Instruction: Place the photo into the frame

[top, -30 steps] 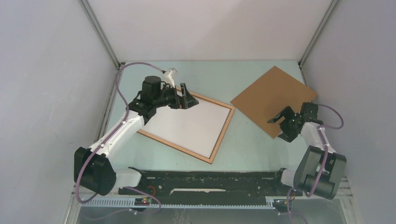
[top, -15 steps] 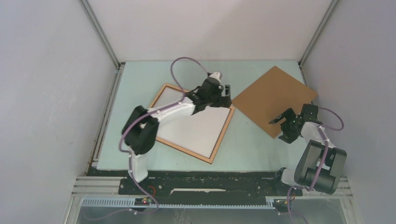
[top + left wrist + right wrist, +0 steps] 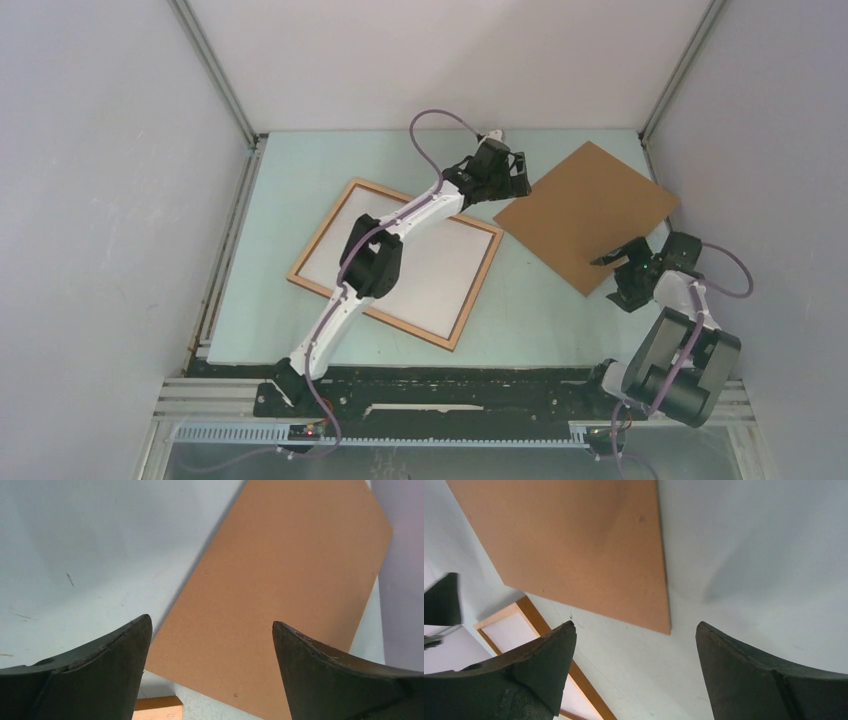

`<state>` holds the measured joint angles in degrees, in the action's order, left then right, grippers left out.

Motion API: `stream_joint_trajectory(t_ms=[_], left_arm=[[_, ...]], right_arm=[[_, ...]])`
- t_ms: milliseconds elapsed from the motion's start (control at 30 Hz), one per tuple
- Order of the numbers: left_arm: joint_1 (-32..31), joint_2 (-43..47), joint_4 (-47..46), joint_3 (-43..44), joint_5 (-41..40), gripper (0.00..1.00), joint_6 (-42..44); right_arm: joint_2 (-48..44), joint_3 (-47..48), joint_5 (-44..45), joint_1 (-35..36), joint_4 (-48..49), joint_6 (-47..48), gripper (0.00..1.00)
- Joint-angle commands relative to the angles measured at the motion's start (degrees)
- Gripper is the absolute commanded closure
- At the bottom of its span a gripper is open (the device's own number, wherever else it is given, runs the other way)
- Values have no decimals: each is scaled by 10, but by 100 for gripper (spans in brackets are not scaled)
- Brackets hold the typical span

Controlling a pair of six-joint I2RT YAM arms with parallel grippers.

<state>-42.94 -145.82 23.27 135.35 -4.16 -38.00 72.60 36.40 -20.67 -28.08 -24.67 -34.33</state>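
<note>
The frame (image 3: 478, 285) is a thin light-wood rectangle lying flat left of centre. A plain white surface (image 3: 440, 265) fills its opening; no printed picture shows, so I cannot tell if it is the photo. My left arm stretches across the frame, and my left gripper (image 3: 518, 178) stands open above the left corner of a brown backing board (image 3: 590, 210). In the left wrist view the left gripper (image 3: 210, 622) is empty over the board (image 3: 280, 595), with a frame corner (image 3: 157, 707) below. My right gripper (image 3: 610, 280) is open and empty by the board's near corner.
The right wrist view shows the right gripper (image 3: 634, 625) over bare table, with the board (image 3: 574, 545) ahead of it and the frame's edge (image 3: 536, 620) to the left. Grey walls close in the table on three sides.
My left arm has swung right, from the frame's far left corner across to the backing board's left corner. My right gripper has drawn back slightly toward the near right. Both stay open.
</note>
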Motion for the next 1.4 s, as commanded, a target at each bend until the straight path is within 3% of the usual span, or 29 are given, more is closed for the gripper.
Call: stream_joint_trajectory(t_ms=[0,100,333,667,933,1100,1367], left_arm=[[11,-28,-13,6,104,2,-86],[19,-41,-15,0,151,3,-114],[20,-10,-84,-95,195,3,-140],[16,-34,-172,-87,337,5,-202],[13,-32,-208,-91,390,6,-224],[15,13,-278,-162,414,9,-253],[46,185,-306,-324,437,9,-222]], right_arm=[[28,-1,-56,-47,34,24,4],[57,-1,-107,-59,52,33,6],[125,-10,-132,-42,104,17,7],[173,-9,-194,6,180,-20,9],[61,-10,-275,6,201,-85,9],[-35,-9,-285,30,210,-149,9],[-93,-29,-235,64,64,-49,8]])
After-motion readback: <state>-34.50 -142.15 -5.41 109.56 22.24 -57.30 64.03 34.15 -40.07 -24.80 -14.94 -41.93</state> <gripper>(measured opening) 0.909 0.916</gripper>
